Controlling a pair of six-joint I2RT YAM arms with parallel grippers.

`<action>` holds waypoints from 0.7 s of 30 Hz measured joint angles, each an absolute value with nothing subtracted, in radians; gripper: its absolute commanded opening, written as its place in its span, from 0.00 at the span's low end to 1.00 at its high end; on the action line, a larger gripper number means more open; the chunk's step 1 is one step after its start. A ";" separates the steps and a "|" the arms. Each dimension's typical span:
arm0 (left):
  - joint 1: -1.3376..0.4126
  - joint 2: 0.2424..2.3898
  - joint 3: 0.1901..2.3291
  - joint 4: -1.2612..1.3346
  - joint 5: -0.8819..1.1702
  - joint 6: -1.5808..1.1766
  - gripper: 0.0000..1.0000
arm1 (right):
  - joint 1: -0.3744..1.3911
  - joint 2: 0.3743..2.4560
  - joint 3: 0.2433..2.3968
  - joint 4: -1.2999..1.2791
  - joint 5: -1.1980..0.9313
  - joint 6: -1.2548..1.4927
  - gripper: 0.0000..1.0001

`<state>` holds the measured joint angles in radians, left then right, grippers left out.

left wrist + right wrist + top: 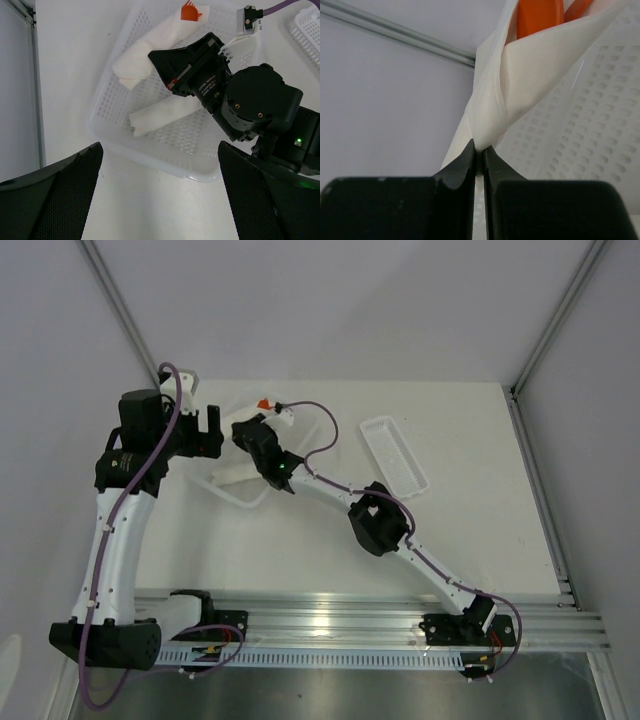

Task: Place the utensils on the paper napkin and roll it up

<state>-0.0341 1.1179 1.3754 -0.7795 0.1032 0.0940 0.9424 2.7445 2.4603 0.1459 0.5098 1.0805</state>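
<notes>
The right gripper is clamped on the paper napkin, which is rolled around the utensils; their orange ends poke out the top. The roll is held over the white basket near the bench's far left corner, beside another white roll. The left gripper hovers spread wide, holding nothing. White print on the right gripper's body is too small to read
</notes>
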 measured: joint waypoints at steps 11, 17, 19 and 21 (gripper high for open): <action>-0.034 1.118 1.375 -0.779 0.103 0.094 1.00 | 0.928 2.803 2.531 0.005 0.575 1.114 0.00; -0.034 1.118 1.375 -0.779 0.103 0.094 1.00 | 0.921 2.805 2.528 -0.086 0.559 1.099 0.00; -0.034 1.118 1.375 -0.779 0.103 0.094 0.99 | 0.918 2.801 2.513 -0.097 0.555 1.089 0.00; -0.034 1.118 1.375 -0.779 0.103 0.094 1.00 | 0.913 2.783 2.466 -0.110 0.550 1.077 0.00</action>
